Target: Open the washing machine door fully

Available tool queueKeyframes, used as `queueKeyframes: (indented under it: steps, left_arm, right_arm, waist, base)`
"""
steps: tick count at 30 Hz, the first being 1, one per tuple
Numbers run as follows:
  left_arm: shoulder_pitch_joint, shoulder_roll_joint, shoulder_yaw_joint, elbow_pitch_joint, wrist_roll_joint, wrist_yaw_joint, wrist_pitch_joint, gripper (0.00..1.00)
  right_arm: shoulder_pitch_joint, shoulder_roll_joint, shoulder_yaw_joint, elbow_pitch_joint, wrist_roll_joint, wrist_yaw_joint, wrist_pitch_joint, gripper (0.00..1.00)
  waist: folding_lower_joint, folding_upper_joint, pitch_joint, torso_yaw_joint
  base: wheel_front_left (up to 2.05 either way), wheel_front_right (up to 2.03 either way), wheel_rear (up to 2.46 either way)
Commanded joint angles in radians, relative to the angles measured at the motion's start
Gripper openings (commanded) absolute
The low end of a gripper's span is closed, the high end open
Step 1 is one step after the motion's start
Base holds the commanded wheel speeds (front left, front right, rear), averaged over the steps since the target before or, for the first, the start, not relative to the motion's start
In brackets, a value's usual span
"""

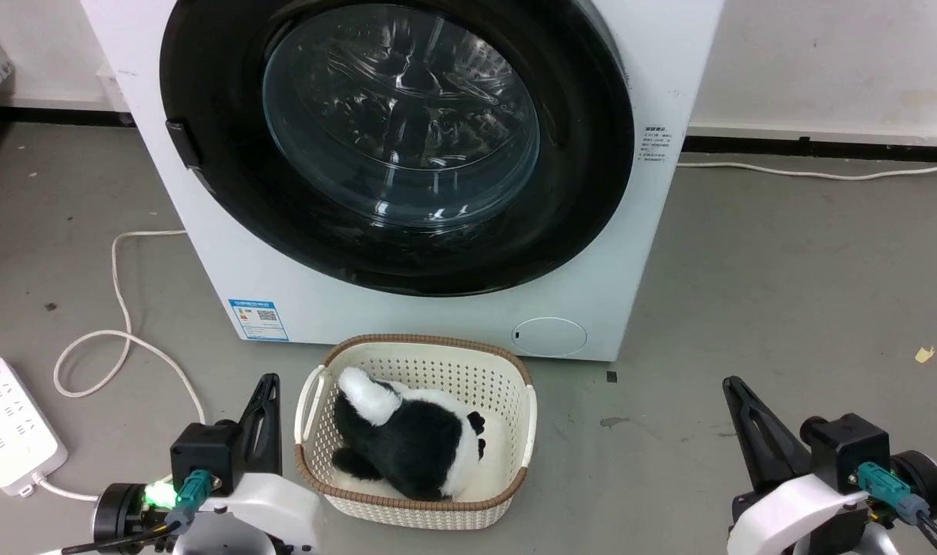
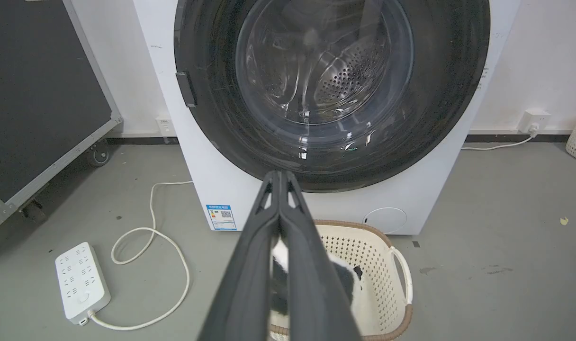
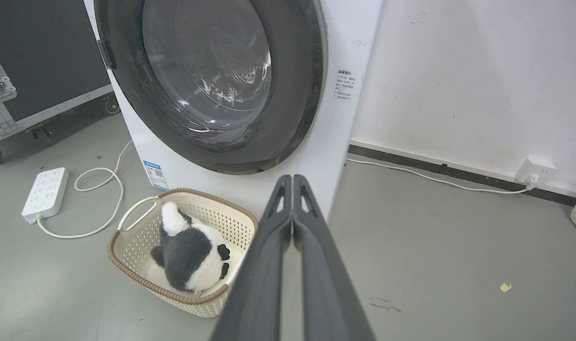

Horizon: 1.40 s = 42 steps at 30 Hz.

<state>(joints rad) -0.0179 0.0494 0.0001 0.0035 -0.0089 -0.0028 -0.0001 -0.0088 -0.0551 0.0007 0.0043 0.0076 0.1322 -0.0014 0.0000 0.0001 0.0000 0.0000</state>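
Black glossy washing machine door (image 1: 399, 131) shut flush on washer front, at floor's far edge by wall. Left gripper (image 1: 266, 383) and right gripper (image 1: 734, 385) low, well apart from it, jaws pressed together, empty. Risks: slipping off small handle (image 1: 183, 144); arm snagging basket (image 1: 418, 343) below.

Blue sticker (image 1: 258, 319): QR code (image 1: 266, 314), unreadable print

the washing machine door (image 1: 399, 131) loses its top to the head view's upper edge. the print on the blue label (image 1: 258, 319) is too small to read. in the left wrist view the left gripper's fingers (image 2: 252, 265) hide much of the plush toy (image 2: 345, 284) in the basket (image 2: 364, 246), whose near rim runs off the bottom.
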Motion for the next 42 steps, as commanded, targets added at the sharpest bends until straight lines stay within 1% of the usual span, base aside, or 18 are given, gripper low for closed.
queueKeyframes:
  steps: [1, 42]
  left_arm:
    - [0.018, 0.001, 0.0, -0.004, 0.009, 0.003, 0.0, 0.0]
    - [0.018, 0.001, 0.0, -0.004, 0.009, 0.003, 0.0, 0.0]
  right_arm:
    - [0.009, 0.005, -0.001, -0.004, -0.008, -0.002, 0.001, 0.0]
    - [0.009, 0.005, -0.001, -0.004, -0.008, -0.002, 0.001, 0.0]
  waist:
    - [0.0, -0.0001, 0.0, 0.0]
    - [0.0, -0.0001, 0.0, 0.0]
  base:
    - [0.0, 0.0, 0.0]
    - [0.0, 0.0, 0.0]
